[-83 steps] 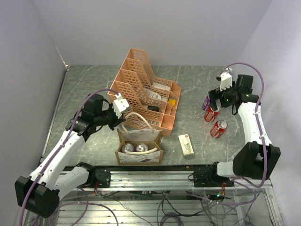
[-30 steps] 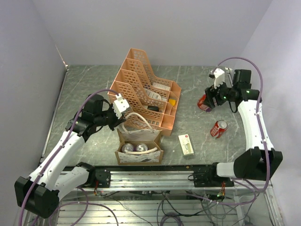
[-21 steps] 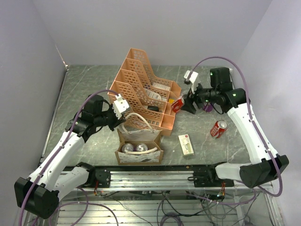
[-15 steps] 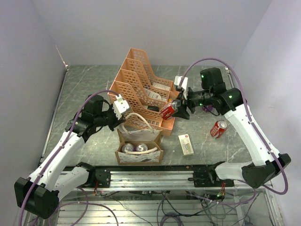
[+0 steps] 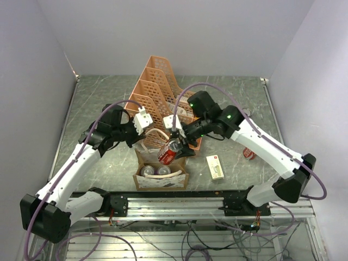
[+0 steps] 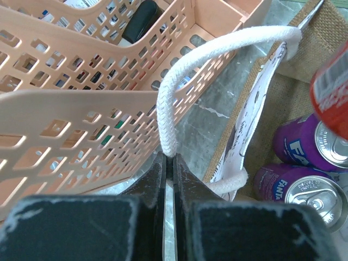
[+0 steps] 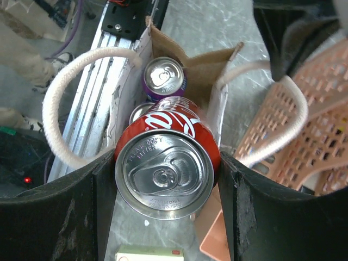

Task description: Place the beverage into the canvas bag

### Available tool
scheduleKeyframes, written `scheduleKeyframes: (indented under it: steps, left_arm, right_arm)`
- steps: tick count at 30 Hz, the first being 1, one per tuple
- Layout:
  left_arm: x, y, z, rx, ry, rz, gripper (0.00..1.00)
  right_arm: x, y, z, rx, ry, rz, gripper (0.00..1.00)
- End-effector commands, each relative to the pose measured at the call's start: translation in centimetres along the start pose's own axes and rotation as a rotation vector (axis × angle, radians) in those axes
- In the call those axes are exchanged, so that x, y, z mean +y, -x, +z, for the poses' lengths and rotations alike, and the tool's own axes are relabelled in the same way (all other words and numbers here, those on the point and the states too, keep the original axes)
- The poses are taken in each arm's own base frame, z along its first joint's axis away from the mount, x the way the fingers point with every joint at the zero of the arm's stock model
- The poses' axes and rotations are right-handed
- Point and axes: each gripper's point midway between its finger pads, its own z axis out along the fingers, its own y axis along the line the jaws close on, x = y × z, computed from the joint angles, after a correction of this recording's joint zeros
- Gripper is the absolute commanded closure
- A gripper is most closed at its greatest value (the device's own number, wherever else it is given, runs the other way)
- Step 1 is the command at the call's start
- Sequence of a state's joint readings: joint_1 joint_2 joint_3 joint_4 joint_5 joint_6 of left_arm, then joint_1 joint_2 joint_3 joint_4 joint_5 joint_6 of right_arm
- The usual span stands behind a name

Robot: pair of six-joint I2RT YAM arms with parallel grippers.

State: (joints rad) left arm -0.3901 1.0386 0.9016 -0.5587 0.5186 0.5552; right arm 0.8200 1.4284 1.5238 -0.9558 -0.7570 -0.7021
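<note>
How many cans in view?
4: held red can in the right gripper over the canvas bag, two purple cans inside it, loose red can on the table; the right arm may hide more.

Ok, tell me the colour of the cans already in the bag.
The cans are purple; the left wrist view shows it best.

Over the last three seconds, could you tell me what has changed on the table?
The right hand picked up a red soda can on the right and carried it leftward to above the canvas bag. The left hand stayed pinched on the bag's rope handle; two Fanta cans remained inside.
</note>
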Motion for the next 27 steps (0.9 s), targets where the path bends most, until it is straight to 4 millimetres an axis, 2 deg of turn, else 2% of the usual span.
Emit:
scheduleKeyframes:
  steps: [1, 4, 9, 15, 23, 27]
  left_arm:
    - [-0.8, 1.7, -0.3, -0.051, -0.057, 0.043, 0.93]
    - [-0.9, 2.6, -0.2, -0.087, -0.061, 0.028, 0.93]
    - [-0.9, 2.9, 0.1, -0.094, -0.081, -0.004, 0.93]
    - [0.4, 2.8, 0.3, -0.088, -0.017, -0.057, 0.93]
    - [0.4, 2.5, 0.3, -0.088, -0.008, -0.077, 0.93]
    - [0.6, 2.7, 0.2, -0.092, 0.000, -0.081, 0.93]
  right_arm:
    - [0.1, 2.2, 2.4, -0.078, 0.038, -0.129, 0.69]
    - [-0.3, 1.7, 3.9, -0.059, 0.036, -0.142, 0.70]
    - [-1.2, 1.1, 5.9, -0.042, 0.027, -0.143, 0.72]
    - [-1.9, -0.3, 7.9, -0.012, 0.015, -0.128, 0.72]
    - [-3.7, -1.8, 8.7, 0.053, -0.091, -0.101, 0.74]
    - [-3.3, -2.6, 9.0, 0.081, -0.068, -0.096, 0.74]
